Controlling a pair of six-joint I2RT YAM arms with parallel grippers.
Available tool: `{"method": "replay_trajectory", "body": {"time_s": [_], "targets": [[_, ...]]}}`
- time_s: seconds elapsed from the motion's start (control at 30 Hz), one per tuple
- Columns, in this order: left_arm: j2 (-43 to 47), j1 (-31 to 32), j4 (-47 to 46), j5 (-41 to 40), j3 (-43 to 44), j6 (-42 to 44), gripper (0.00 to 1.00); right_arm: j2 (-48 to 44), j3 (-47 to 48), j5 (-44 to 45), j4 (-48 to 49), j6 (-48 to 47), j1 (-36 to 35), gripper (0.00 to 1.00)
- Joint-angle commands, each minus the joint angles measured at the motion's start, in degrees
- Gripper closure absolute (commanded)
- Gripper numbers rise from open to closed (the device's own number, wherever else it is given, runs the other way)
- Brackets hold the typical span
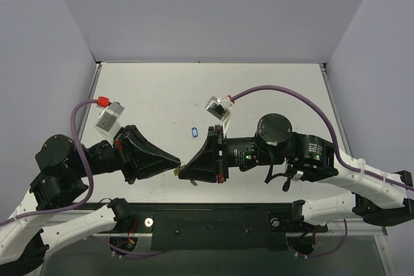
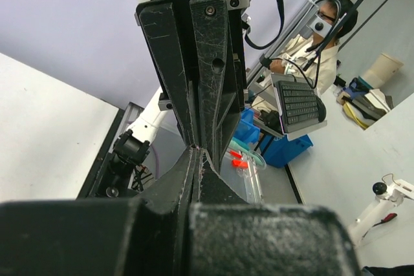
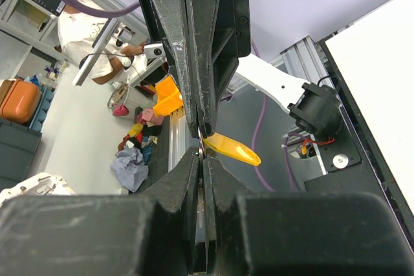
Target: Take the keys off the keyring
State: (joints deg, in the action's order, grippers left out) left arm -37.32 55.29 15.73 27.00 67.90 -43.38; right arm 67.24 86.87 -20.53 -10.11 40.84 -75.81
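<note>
Left gripper, closed, meets tip-to-tip the right gripper, which pinches the keyring, its yellow tag jutting sideways.

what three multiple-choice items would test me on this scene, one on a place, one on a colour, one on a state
1. Where is the small blue oval plastic tag?
A. in a bowl
B. lying on the white table
C. under a cup

2. The oval plastic tag jutting out where the left end effector and right end effector meet tip to tip is:
A. green
B. red
C. yellow-orange

3. The jaws of both end effectors are:
A. closed
B. wide open
C. one open, one closed

Answers:
1 B, the top view shows it alone on the bare tabletop beyond the arms.
2 C, the right wrist view shows its yellow-orange body.
3 A, each wrist view shows fingers pressed together with no gap.
</note>
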Motion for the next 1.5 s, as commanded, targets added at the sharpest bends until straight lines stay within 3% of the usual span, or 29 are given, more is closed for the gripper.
{"method": "replay_trajectory", "body": {"time_s": [0.0,0.67,0.83,0.87,1.03,1.17,1.2,1.47], "targets": [[-2.23,0.17,2.73,6.57,2.76,0.84,1.00,-0.36,0.40,2.60,3.26,-1.11,0.49,1.00],[-5.74,0.17,9.76,10.70,6.98,2.77,1.00,0.35,1.20,2.52,0.53,-2.25,0.66,1.00],[-6.27,0.17,12.93,7.46,8.57,4.09,1.00,0.43,1.02,2.61,0.35,-2.26,0.66,1.00],[-6.10,0.17,12.93,6.93,8.74,4.09,0.98,0.26,1.02,2.60,0.44,-2.34,0.58,1.00],[-5.22,0.17,11.87,3.15,8.48,3.91,0.54,0.34,1.02,2.69,0.44,-2.26,0.66,1.00],[-4.34,0.17,10.82,1.04,8.39,3.74,0.37,-0.01,0.85,2.87,0.53,-2.25,0.58,1.00],[-4.08,0.17,10.73,0.77,8.39,3.65,0.27,-0.09,0.84,2.87,0.44,-2.17,0.58,1.00],[0.22,0.17,6.88,-9.06,4.53,2.77,0.22,-0.01,0.67,3.22,0.79,-2.08,0.58,1.00]]}}
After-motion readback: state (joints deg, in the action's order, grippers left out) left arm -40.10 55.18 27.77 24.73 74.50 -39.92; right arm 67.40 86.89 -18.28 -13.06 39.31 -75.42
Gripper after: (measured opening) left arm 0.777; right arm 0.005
